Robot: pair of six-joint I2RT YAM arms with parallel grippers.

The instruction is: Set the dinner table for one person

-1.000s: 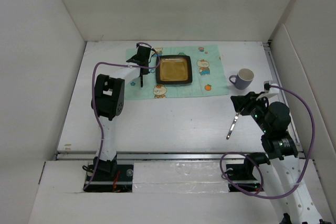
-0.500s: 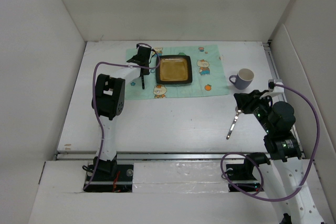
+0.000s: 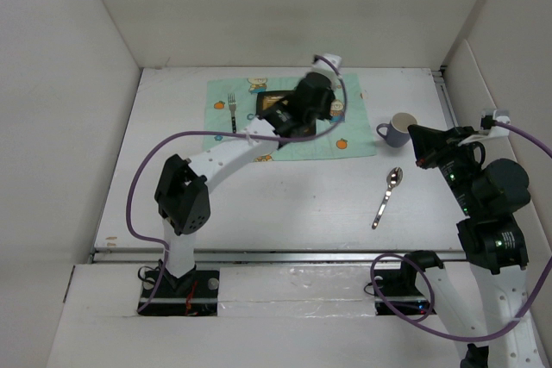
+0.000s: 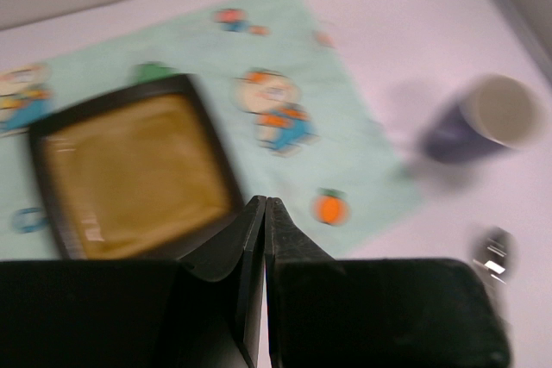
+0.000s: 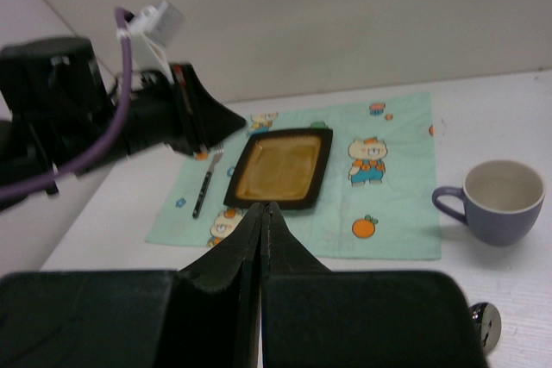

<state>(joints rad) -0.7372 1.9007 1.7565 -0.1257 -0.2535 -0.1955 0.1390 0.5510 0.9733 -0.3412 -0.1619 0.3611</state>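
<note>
We've got the left gripper [image 4: 265, 213] reaching out over the plate [image 4: 138, 174], jaws pressed together (empty), and the right gripper [image 5: 261, 217] raised beside the mug [image 3: 399, 129], also pinched closed.

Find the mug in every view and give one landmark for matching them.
Top external: mug right of centre, on the table just off the placemat's right edge.
Left wrist: mug upper right, blurred.
Right wrist: mug at the right edge, mid-height.
Shared landmark: the orange printed at the placemat's near right corner.
</note>
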